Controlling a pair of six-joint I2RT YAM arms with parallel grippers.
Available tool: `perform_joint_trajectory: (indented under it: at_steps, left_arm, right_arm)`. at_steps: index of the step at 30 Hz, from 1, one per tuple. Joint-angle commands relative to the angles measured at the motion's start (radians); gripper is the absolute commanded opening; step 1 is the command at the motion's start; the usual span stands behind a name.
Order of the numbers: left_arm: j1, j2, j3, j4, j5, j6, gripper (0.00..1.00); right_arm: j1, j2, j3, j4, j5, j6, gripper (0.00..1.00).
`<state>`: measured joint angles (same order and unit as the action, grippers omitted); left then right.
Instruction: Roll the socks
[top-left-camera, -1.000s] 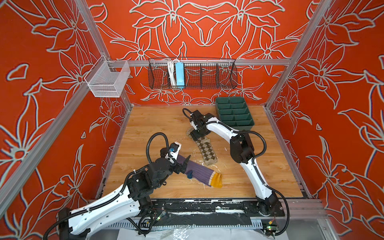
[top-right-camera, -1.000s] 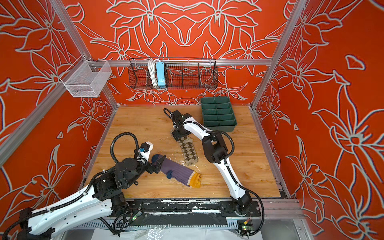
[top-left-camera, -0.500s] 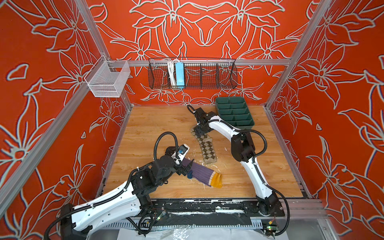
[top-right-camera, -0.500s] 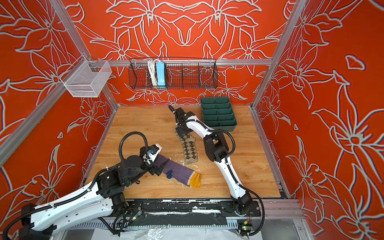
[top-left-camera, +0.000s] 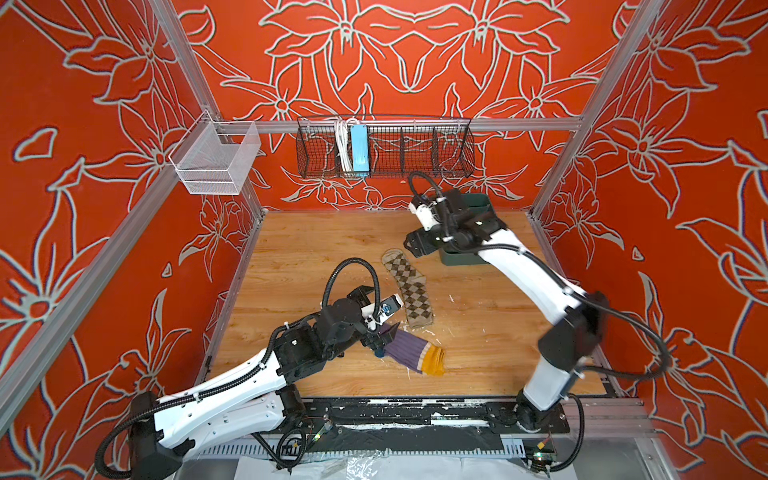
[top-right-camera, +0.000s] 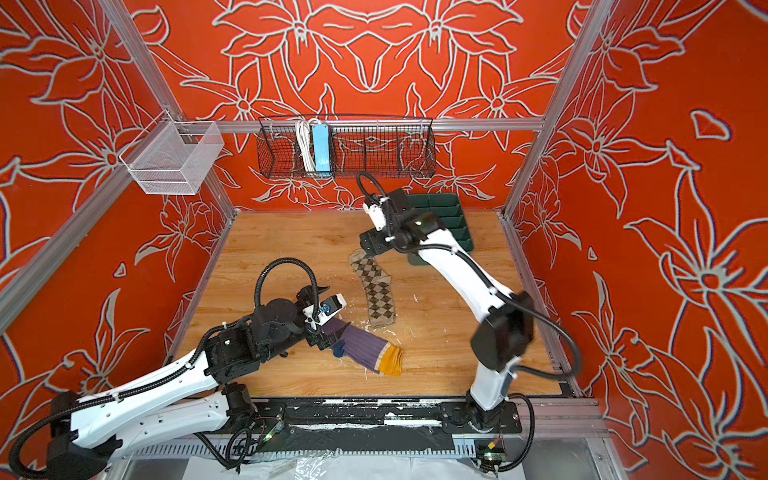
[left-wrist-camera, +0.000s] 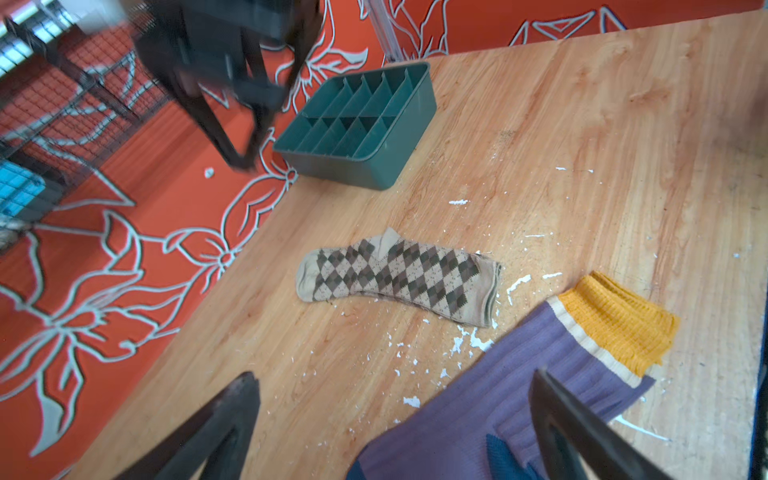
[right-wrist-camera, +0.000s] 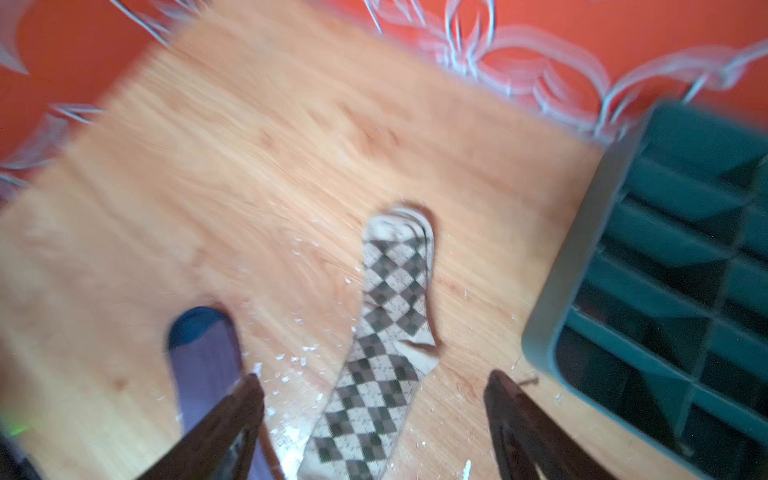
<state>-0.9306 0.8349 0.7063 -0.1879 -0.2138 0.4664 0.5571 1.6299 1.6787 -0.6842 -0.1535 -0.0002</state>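
The beige argyle sock (top-left-camera: 409, 291) (top-right-camera: 376, 291) (left-wrist-camera: 399, 276) (right-wrist-camera: 382, 332) lies flat and stretched out mid-table. The purple ribbed sock (top-left-camera: 409, 351) (top-right-camera: 365, 345) (left-wrist-camera: 519, 386) with its mustard cuff (top-left-camera: 432, 361) lies nearer the front. My left gripper (top-left-camera: 380, 338) (top-right-camera: 326, 336) (left-wrist-camera: 395, 374) is open, low over the purple sock's navy end, one finger above the fabric and the other over bare wood. My right gripper (top-left-camera: 411, 247) (top-right-camera: 368, 249) (right-wrist-camera: 374, 376) is open and raised above the argyle sock's far end, holding nothing. The right wrist view is blurred.
A green divided tray (top-left-camera: 461, 258) (top-right-camera: 457, 208) (left-wrist-camera: 353, 170) (right-wrist-camera: 582, 270) stands at the back right, close behind the right gripper. A black wire basket (top-left-camera: 386, 149) and a white mesh basket (top-left-camera: 216, 160) hang on the walls. White flecks litter the wooden table (top-left-camera: 311, 249).
The right gripper has lifted off the argyle sock's far end and drawn back toward the tray. The left gripper has moved right, further over the purple sock's navy end.
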Motion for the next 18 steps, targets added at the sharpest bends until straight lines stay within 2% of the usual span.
perform_joint_trajectory:
  at_steps: [1,4,10,14,18]
  left_arm:
    - [-0.003,-0.062,-0.050,0.051,0.044,0.106,0.99]
    - [-0.004,-0.113,-0.111,0.094,0.074,0.111,0.99]
    - [-0.005,-0.175,-0.201,0.124,0.152,0.116,0.98]
    - [-0.006,-0.178,-0.202,0.104,0.145,0.134,0.97]
    - [-0.007,-0.177,-0.209,0.108,0.146,0.138,0.96]
  right_arm:
    - [0.010,-0.135,-0.252,0.112,-0.033,-0.139,0.84]
    - [0.022,-0.292,-0.456,0.193,-0.047,-0.275,0.81]
    - [0.046,-0.507,-0.769,0.233,-0.053,-0.667,0.76]
    - [0.081,-0.488,-0.875,0.251,0.065,-0.827,0.73]
    - [0.121,-0.424,-0.933,0.332,0.143,-0.916,0.69]
